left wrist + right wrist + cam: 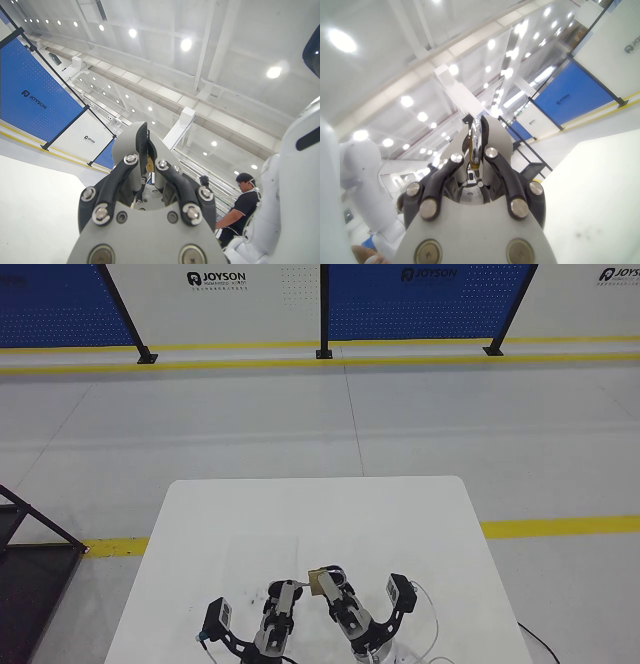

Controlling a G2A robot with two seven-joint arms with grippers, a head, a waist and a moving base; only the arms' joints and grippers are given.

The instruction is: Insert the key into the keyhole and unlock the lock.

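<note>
Both grippers hover close together over the front edge of the white table [320, 524]. My right gripper [331, 580] [476, 120] is shut on the lock [318, 582] [475, 142], a brass body with a shiny chrome part, seen edge-on between the fingers. Just to its left, my left gripper [287, 590] [146, 132] is shut on a small silver-grey piece [150, 163], apparently the key, mostly hidden by the ribbed black pads. The tips of the two grippers point toward each other with a small gap between them. The keyhole is hidden.
The table [30, 195] stretches bare ahead of both grippers to its far edge. A black frame [25, 529] stands off the table's left side. Blue and white barrier panels [420, 299] and yellow floor lines [560, 527] lie beyond.
</note>
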